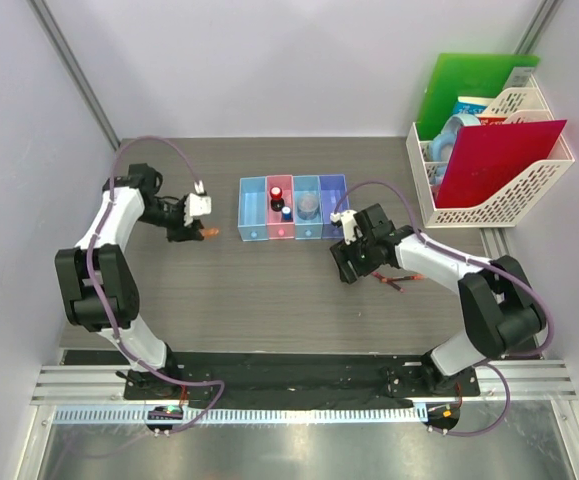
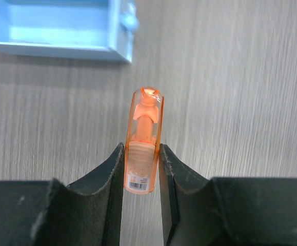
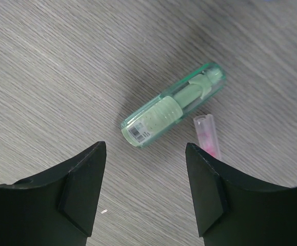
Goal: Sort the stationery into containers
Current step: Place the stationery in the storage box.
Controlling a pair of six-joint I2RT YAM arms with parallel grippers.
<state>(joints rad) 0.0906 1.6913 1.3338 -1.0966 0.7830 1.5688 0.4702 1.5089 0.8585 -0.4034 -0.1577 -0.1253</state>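
My left claw [image 2: 141, 149] is pinching the orange piece [image 2: 145, 120] by its labelled end, both dark fingers pressed against its sides. That wrist view shows the clear orange cap pointing out past the tips over the grey wood-grain surface [image 2: 230, 102]. A corner of a light-blue bin [image 2: 61, 31] sits off to the upper left, apart from the piece. From the top camera the same piece is only an orange speck at my claw tip, just left of the row of bins [image 1: 253, 232], and I cannot tell there whether it is lifted clear of the surface. The top view gives me what neither wrist does: the four joined bins, with the pink bin [image 1: 273, 226] holding the red-black round cap [image 1: 276, 190] and the tiny blue piece [image 1: 286, 211], and the greyish clear roll [image 1: 308, 206] in the light-blue one next to it. My right claw [image 3: 145, 151] is spread wide and grips nothing. Its wrist view shows the green piece [image 3: 171, 105] lying flat and slanted just beyond the fingertips, barcode end nearer me. A pink-tinted pen tip [image 3: 208, 136] lies just beside it; whether they touch I cannot tell. The top view hides the green piece under that claw, yet shows the thin dark-red pens [image 1: 394, 283] on the surface to its right. It also shows the white mesh rack [image 1: 529, 195] in the far right corner, with the red folder [image 1: 499, 160] and green folder [image 1: 469, 90].
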